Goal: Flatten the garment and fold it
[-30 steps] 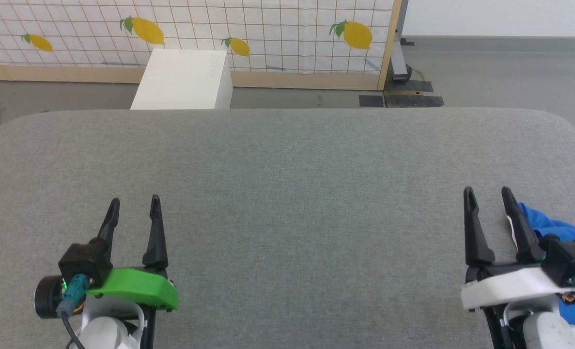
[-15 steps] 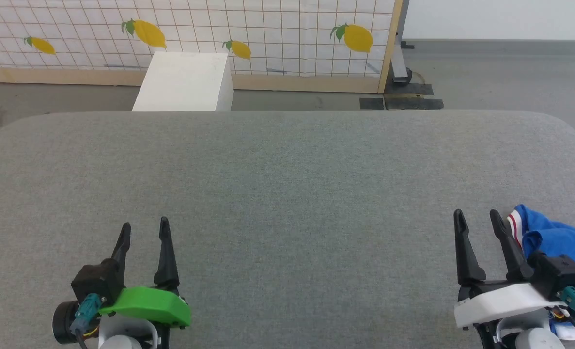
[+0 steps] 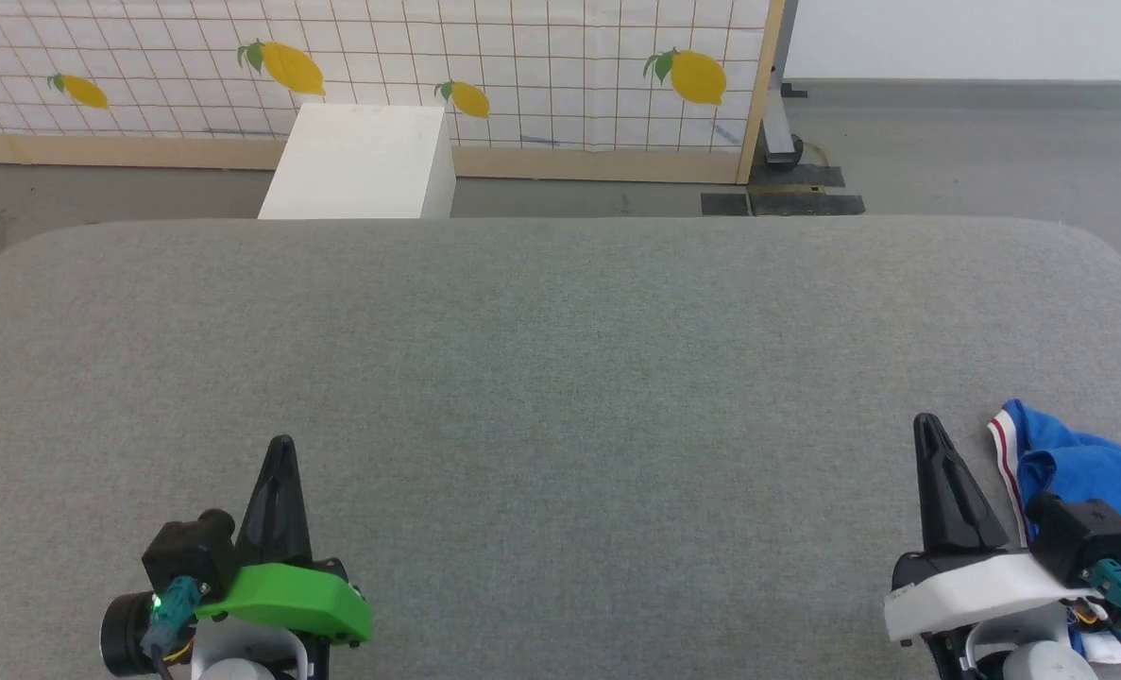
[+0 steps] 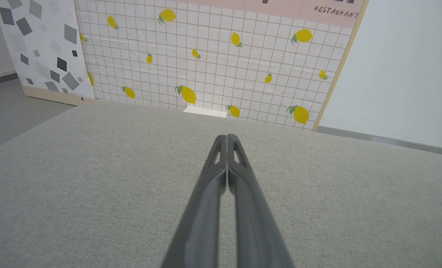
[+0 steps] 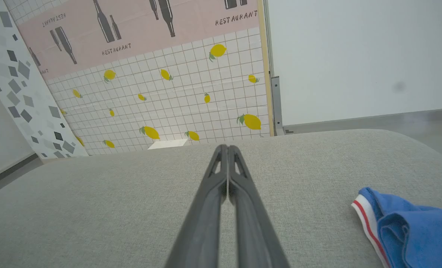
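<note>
Cloth of grey weave covers the broad, round-cornered table (image 3: 560, 378), which spans the head view from edge to edge. Beyond its far edge stands a tall white-tiled backdrop panel (image 3: 522, 57) printed with yellow lemons and framed in pale wood; in the right wrist view its upper part is pink with dark bottle shapes and the word "RESTAURANT". Grey concrete floor (image 3: 994, 142) runs to the right of the panel. A plain white rectangular box (image 3: 357, 161) sits on the floor between the panel and the table's far edge, left of centre.

The royal-blue soft jersey garment (image 3: 1089, 467) lies crumpled on the table near its right edge, close to the robot. A white band with thin red stripes (image 5: 366, 216) forms its leftward edge, and its near part is hidden behind the right wrist's black camera block. It rests just beside the right gripper (image 3: 925, 422), on that gripper's outer side, with a strip of bare cloth between them.

The right gripper on its white mount is clenched, its two long dark fingers pressed together into one point with nothing between them. The left gripper (image 3: 281, 444), on a bright green mount at the lower left, is likewise clenched on nothing, well apart from the garment. Both point away from the robot across the table; their tips do not touch the cloth.
</note>
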You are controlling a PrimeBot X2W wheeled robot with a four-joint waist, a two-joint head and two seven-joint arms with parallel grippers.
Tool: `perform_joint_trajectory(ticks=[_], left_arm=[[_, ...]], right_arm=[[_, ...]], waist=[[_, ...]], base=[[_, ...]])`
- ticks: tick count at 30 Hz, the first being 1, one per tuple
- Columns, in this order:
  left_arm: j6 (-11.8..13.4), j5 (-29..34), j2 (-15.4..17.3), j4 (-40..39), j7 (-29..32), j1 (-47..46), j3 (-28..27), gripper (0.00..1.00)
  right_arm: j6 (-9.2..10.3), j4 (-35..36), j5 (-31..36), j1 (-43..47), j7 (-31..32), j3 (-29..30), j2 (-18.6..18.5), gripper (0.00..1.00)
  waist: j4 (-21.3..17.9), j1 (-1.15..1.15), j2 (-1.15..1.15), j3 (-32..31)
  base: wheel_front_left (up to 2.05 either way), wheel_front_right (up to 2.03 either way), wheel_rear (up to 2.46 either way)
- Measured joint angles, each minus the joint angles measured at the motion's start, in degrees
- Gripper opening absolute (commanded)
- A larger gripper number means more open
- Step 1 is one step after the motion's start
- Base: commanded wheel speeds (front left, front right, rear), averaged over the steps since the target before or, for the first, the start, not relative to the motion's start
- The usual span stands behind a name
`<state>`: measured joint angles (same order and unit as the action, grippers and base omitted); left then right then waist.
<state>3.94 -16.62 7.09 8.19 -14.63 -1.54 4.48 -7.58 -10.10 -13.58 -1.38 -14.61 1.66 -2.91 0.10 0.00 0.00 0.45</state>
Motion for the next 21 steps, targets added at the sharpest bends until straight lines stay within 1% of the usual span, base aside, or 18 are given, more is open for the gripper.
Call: perform_joint_trajectory(ticks=[21], left_arm=[[-0.4,2.1,-0.4,-1.3,2.5,0.0,-0.6,0.00]], right_arm=[[0.00,1.4,2.1,0.0,2.5,-0.2,0.0,0.00]], waist=[[0.0,0.00,0.00,-0.1]], base=[[0.00,0.00,0.00]])
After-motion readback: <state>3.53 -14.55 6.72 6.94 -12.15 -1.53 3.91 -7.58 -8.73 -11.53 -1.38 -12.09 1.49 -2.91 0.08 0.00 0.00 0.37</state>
